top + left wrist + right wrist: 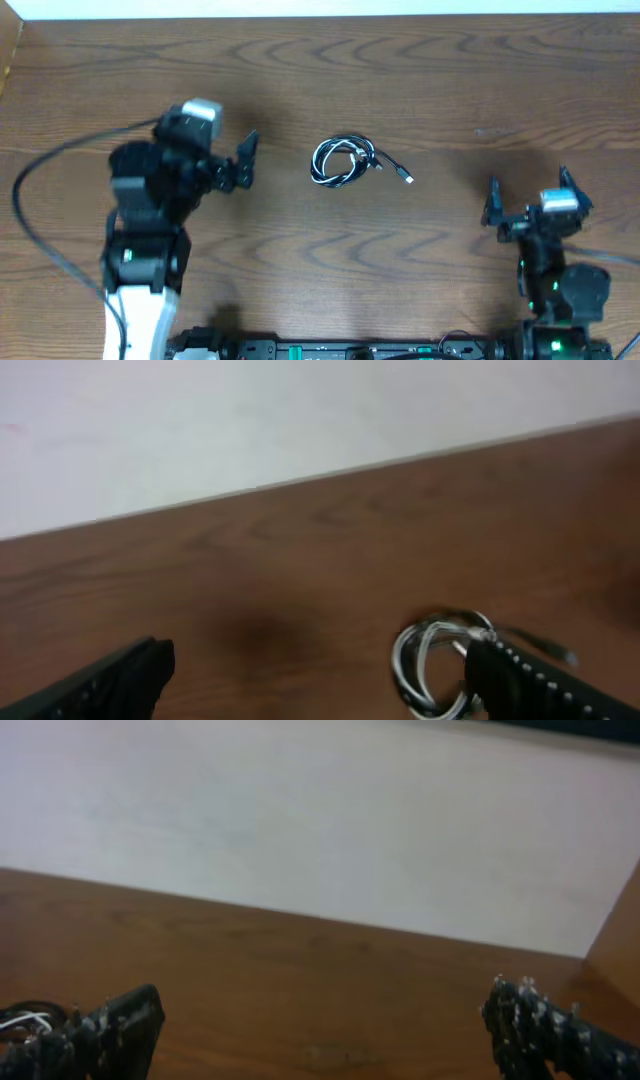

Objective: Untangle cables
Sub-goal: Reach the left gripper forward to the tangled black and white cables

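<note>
Black and white cables (345, 163) lie coiled between left hand (245, 163) and right hand (528, 195), both spread wide

Open table (400, 270) rings the coiled cables (343, 162); left tool (247, 160) and right tool (528, 193) sit well apart.

Pretty sure I'm in some robotics lab: bare wood-grain table (420, 70) under my jaws, plain white wall (300, 420) just ahead of them, green-lit mounting rail (330, 350) behind.
</note>
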Motion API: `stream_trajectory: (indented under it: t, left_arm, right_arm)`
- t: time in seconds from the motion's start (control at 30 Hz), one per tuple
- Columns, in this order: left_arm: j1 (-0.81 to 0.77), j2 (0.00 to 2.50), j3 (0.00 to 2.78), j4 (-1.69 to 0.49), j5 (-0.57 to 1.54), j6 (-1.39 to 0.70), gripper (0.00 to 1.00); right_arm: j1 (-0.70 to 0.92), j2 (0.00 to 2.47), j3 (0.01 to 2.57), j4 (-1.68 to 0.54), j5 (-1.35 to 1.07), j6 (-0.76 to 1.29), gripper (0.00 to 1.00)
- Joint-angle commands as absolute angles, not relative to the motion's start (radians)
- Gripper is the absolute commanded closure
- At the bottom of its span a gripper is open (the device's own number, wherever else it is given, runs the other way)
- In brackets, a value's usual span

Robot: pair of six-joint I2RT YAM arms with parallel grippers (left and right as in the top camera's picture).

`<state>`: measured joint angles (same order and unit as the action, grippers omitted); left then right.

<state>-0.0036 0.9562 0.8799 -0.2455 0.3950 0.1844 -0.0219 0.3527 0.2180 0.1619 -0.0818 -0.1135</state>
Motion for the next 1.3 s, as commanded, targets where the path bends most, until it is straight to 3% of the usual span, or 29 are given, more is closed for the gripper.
stream_trajectory:
  t: [0.0, 0.2, 0.43, 0.63, 0.77, 0.87, 1.1, 1.27]
  left_arm:
    - [-0.062, 1.087, 1.03, -0.326, 0.389, 0.215, 0.02]
    - [-0.14, 1.292, 1.25, -0.513, 0.373, 0.232, 0.02]
    - [-0.208, 1.451, 1.382, -0.679, 0.374, 0.223, 0.02]
    - [-0.255, 1.512, 1.382, -0.696, 0.388, 0.107, 0.02]
    - [-0.26, 1.518, 1.382, -0.699, 0.551, 0.028, 0.02]
    - [-0.26, 1.518, 1.382, -0.703, 0.642, -0.002, 0.02]
    - [-0.26, 1.524, 1.382, -0.672, 0.64, -0.002, 0.02]
    - [-0.272, 1.571, 1.38, -0.648, 0.64, -0.034, 0.02]
  right_arm:
    - [-0.014, 0.511, 0.338, 0.154, -0.137, -0.121, 0.01]
    - [-0.014, 0.775, 0.552, 0.05, -0.26, -0.121, 0.01]
    - [-0.014, 1.013, 0.836, -0.221, -0.337, -0.121, 0.01]
    - [-0.014, 1.176, 1.031, -0.432, -0.361, -0.121, 0.01]
    - [-0.014, 1.269, 1.112, -0.535, -0.373, -0.122, 0.01]
    - [-0.014, 1.32, 1.133, -0.564, -0.377, -0.122, 0.01]
    - [-0.012, 1.36, 1.133, -0.553, -0.377, -0.164, 0.01]
    - [-0.011, 1.36, 1.133, -0.55, -0.512, -0.076, 0.01]
